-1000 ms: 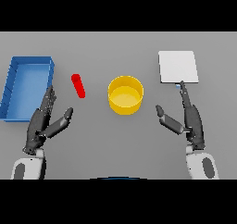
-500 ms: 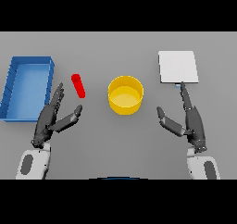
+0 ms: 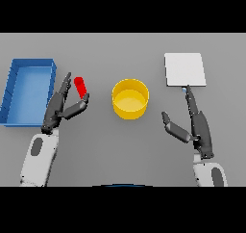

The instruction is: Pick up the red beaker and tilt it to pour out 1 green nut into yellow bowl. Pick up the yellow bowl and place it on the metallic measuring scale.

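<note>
The red beaker (image 3: 80,86) is a small red cylinder on the grey table, left of the yellow bowl (image 3: 130,98). My left hand (image 3: 60,107) is open just below and left of the beaker, its fingers alongside it and the thumb below it, nothing held. The bowl stands at the table's middle; I cannot see a green nut. The metallic measuring scale (image 3: 185,69), a pale square plate, lies at the back right. My right hand (image 3: 194,123) is open below the scale, right of the bowl, one finger reaching up toward the scale's near edge.
A blue open tray (image 3: 14,86) sits at the far left, close beside my left arm.
My left hand has moved up and to the right, from beside the blue tray to right next to the red beaker. The right hand has barely moved.
</note>
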Robot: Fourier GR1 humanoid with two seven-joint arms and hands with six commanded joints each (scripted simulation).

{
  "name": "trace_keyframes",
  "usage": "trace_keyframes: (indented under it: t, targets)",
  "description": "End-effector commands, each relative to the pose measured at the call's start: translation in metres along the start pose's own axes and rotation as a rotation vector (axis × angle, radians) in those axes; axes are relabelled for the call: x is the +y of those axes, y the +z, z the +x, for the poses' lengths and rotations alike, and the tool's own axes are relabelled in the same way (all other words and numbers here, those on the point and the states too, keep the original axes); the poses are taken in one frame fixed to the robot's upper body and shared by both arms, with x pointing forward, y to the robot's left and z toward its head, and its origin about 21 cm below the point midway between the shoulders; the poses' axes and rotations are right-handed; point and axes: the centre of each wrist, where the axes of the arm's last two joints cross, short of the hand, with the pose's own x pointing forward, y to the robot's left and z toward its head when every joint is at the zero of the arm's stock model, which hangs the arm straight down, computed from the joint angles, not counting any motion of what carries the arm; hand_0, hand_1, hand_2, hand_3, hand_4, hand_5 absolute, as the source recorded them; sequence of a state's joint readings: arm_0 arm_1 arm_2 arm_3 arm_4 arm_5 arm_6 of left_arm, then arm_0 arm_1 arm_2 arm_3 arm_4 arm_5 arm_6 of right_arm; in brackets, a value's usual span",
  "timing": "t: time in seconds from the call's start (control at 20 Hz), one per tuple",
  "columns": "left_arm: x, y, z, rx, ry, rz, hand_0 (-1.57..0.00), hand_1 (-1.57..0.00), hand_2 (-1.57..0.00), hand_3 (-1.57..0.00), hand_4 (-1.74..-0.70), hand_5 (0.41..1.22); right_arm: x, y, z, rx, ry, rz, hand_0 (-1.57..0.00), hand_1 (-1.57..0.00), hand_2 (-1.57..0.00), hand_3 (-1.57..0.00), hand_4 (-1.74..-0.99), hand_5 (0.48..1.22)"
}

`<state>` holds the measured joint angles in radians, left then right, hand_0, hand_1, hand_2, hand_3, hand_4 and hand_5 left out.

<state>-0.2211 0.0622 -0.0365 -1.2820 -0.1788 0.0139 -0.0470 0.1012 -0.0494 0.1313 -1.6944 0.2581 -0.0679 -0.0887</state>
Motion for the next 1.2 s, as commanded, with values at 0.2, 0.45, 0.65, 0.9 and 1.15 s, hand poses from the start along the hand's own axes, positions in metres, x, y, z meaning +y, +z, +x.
trace_keyframes:
  t: [0.2,0.45,0.65,0.9,1.15]
  targets:
    - [-0.009,-0.018,-0.001,0.004,-0.001,-0.022,0.0,0.0,0.0,0.0,-1.3,0.689,-0.002,-0.002,-0.001,0.015,-0.008,-0.005,0.0,0.0,0.0,0.0,-1.27,0.642]
    - [-0.012,-0.036,0.001,0.028,-0.015,-0.021,0.0,0.0,0.0,0.0,-1.29,0.683,-0.004,-0.003,0.002,-0.004,-0.01,-0.005,0.0,0.0,0.0,0.0,-1.269,0.642]
    - [-0.015,-0.045,0.001,0.011,0.015,-0.042,0.0,0.0,0.0,0.0,-1.31,0.688,-0.007,0.003,-0.001,0.004,-0.01,-0.013,0.0,0.0,0.0,0.0,-1.269,0.64]
    - [-0.023,-0.053,-0.002,-0.007,0.06,-0.01,0.0,-0.03,-0.07,-0.03,-1.38,0.724,-0.004,-0.001,0.003,0.015,0.0,-0.009,0.0,0.0,0.0,0.0,-1.259,0.642]
    - [-0.029,-0.063,0.002,0.017,0.065,0.02,-0.84,-0.87,-0.9,-0.84,-1.54,0.997,-0.008,0.001,-0.001,0.02,0.004,-0.016,0.0,0.0,0.0,0.0,-1.256,0.646]
